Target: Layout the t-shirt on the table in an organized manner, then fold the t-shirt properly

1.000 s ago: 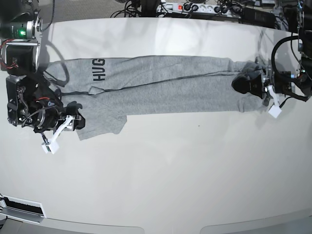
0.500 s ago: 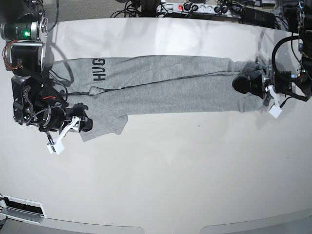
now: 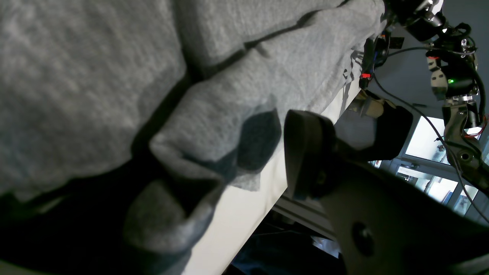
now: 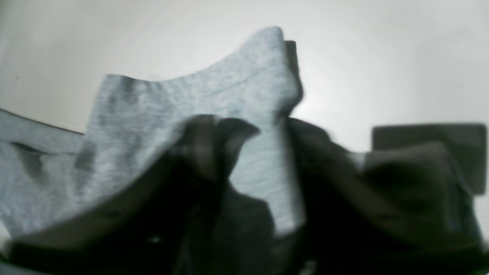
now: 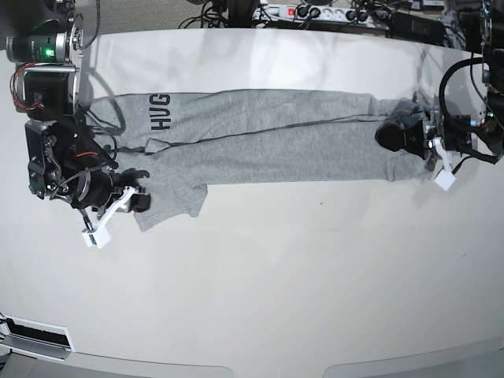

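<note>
The grey t-shirt lies stretched in a long band across the white table, with its black lettering at the left end. My right gripper is closing on the lower left corner of the shirt. In the right wrist view, blurred grey cloth is bunched in the jaws beside one dark finger. My left gripper sits on the shirt's bunched right end. In the left wrist view, bunched cloth lies against one finger; the other finger is hidden under the cloth.
A power strip and cables line the table's far edge. White tags hang from the right gripper and the left gripper. The table's curved front edge runs along the bottom. The other arm shows in the left wrist view.
My right gripper has moved to the right and slightly down, taking the shirt's lower left corner with it. The left arm has not moved.
</note>
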`<state>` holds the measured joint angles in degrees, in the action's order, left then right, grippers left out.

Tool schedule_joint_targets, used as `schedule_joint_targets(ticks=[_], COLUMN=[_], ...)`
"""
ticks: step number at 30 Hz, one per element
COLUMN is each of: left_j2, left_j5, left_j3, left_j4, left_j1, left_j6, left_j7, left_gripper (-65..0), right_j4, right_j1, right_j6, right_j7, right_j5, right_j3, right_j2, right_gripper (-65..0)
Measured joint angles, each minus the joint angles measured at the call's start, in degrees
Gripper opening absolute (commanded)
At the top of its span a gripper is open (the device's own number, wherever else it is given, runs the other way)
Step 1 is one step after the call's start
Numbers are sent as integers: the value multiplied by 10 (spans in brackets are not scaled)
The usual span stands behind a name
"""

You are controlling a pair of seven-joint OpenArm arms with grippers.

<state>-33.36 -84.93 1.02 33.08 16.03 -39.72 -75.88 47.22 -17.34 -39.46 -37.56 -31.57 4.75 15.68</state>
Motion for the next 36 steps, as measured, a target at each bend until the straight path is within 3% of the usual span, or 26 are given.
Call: schedule_joint_targets(ticks=[1, 9, 15, 23, 27, 30, 36], left_j2=[0, 0, 0, 0, 0, 0, 0], left_j5=[0, 0, 0, 0, 0, 0, 0], left_j3=[0, 0, 0, 0, 0, 0, 0], left_j4=[0, 0, 1, 1, 1, 1, 1], left_j1=[0, 0, 0, 0, 0, 0, 0], left_j6=[0, 0, 0, 0, 0, 0, 0], left_j7=[0, 0, 0, 0, 0, 0, 0], left_gripper=[-298, -298, -298, -298, -298, -299, -299], right_j4=[0, 147, 314, 398, 398, 398, 398], right_j1=[-1, 16, 91, 187, 219, 221, 191], right_j6=[0, 0, -2, -2, -2, -2, -2], right_j7=[-7, -110, -181, -182, -185, -186, -177], right_j5=[0, -19, -66, -74, -127, -169, -165], right_j3=[0, -1, -1, -2, -2, -2, -2], right_j2=[0, 2, 13, 56, 81, 99, 98], right_gripper=[-650, -650, -650, -650, -650, -650, -650])
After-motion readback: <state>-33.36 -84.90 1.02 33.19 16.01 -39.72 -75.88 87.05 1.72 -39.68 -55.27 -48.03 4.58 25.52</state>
